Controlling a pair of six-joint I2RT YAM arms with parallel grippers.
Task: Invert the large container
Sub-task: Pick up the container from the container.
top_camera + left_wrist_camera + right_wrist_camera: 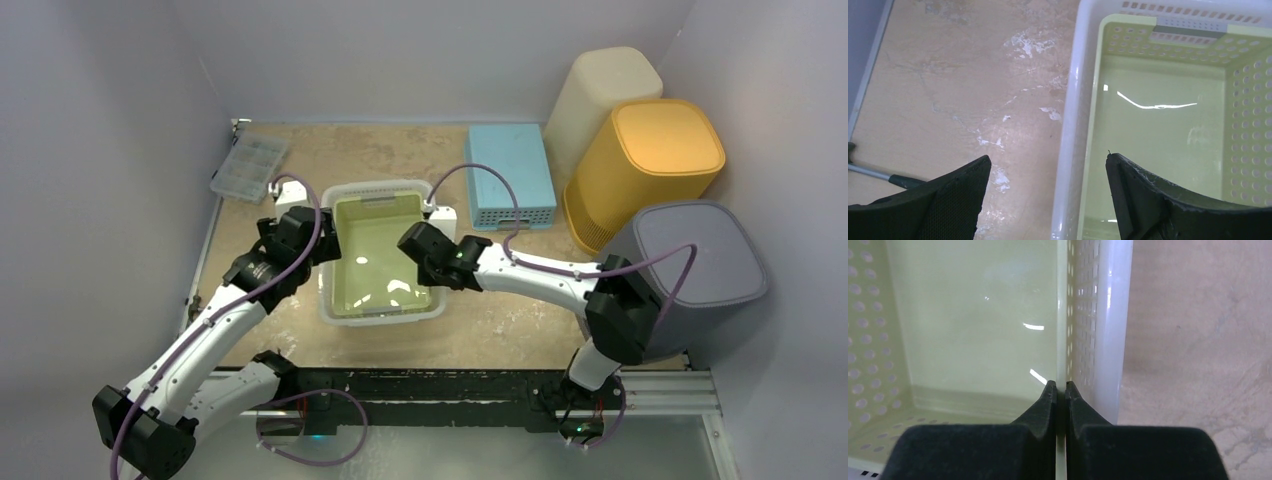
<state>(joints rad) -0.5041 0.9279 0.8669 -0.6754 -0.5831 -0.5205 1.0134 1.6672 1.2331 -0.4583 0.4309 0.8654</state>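
large container [385, 317]: thin perforated plastic; likely light, flexy, slick | hold: opposite side rims | right gripper [1058, 386] pinched shut on green liner [973, 315] wall; left gripper [1047, 159] spread wide astride left rim

The counter [400, 150] is brown with white scratches. A white basket [385, 318] sits in the middle. A clear box [248, 167] lies at ten o'clock. A blue basket [510, 172] lies at one o'clock. A cream bin [600, 95], a yellow bin [650, 165] and a grey bin [695, 270] crowd together from two to four o'clock.
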